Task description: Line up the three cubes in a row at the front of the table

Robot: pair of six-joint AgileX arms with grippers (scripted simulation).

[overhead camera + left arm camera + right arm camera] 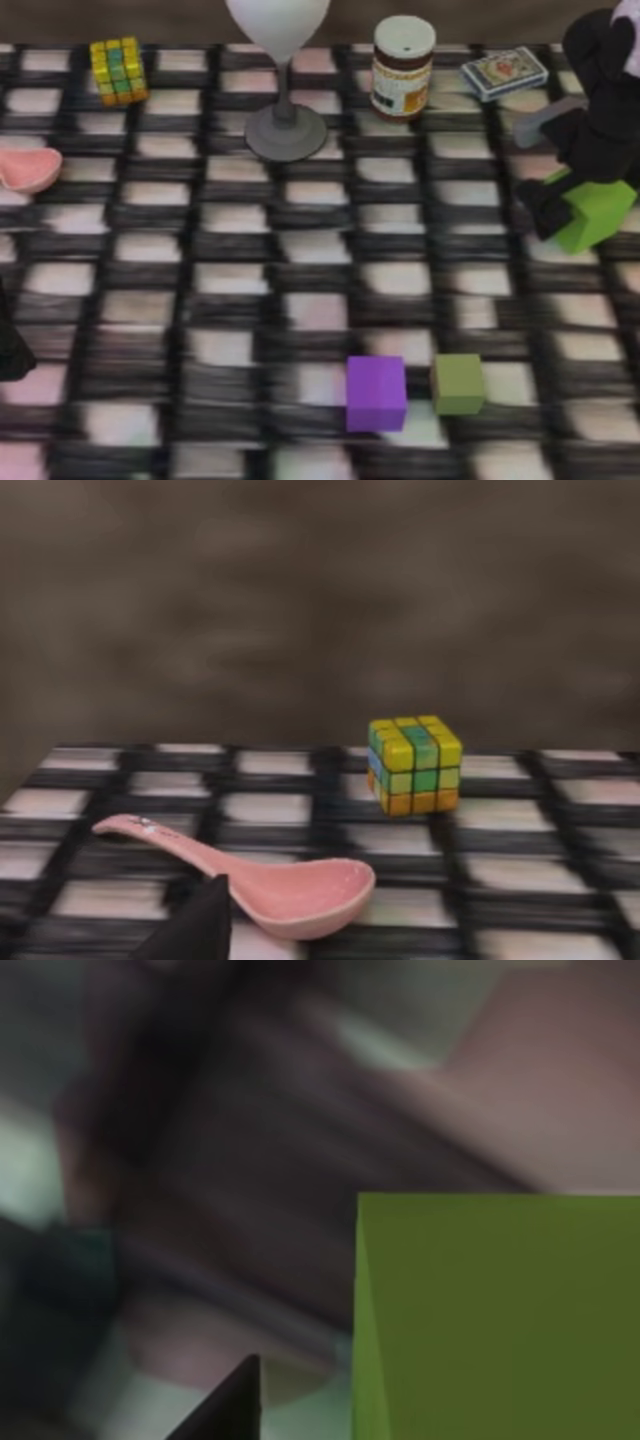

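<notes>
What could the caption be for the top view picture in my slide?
Right tool is open at the lime-green cube at the table's right; purple cube and olive cube wait in front.

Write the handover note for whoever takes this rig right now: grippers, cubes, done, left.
Right gripper: at the table's right side, open at the lime-green cube, which looks tilted.
Left gripper: parked at the left edge, holding nothing visible.
Purple cube and olive-green cube: side by side near the front, a small gap between them.
Done: two cubes in the row.
Left: bring the lime-green cube to the front, probably beside the olive-green one, and release it.
</notes>
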